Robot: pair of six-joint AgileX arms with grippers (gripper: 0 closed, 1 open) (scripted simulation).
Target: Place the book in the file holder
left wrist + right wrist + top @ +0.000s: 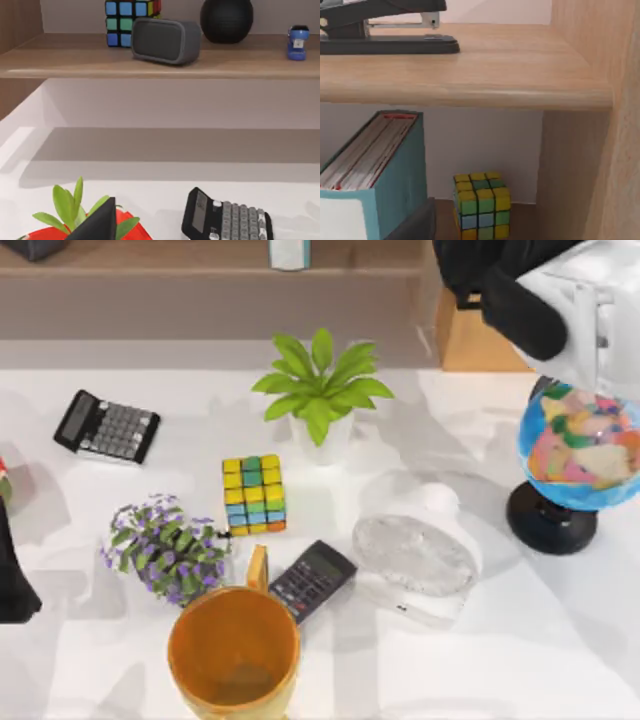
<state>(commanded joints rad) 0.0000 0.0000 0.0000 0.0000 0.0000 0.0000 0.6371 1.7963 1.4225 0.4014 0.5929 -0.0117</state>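
Right pincer (pixel 415 222) is near the teal-edged book (pixel 375 170) under the shelf (pixel 470 75); left pincer's state unclear

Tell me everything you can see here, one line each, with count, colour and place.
mug: one, orange, table front
calculator: two, dark grey, table left; second beside mug
cube: three, multicoloured, table middle; second on shelf; third under shelf
plant: one, green, white pot, behind cube
flowers: one, purple, left of mug
clear object: one, right of second calculator
globe: one, blue, table right
book: one, teal and white, under shelf
stapler: one, black, on shelf
speaker: one, grey, on shelf
left arm: black, left edge
right arm: white and black, upper right
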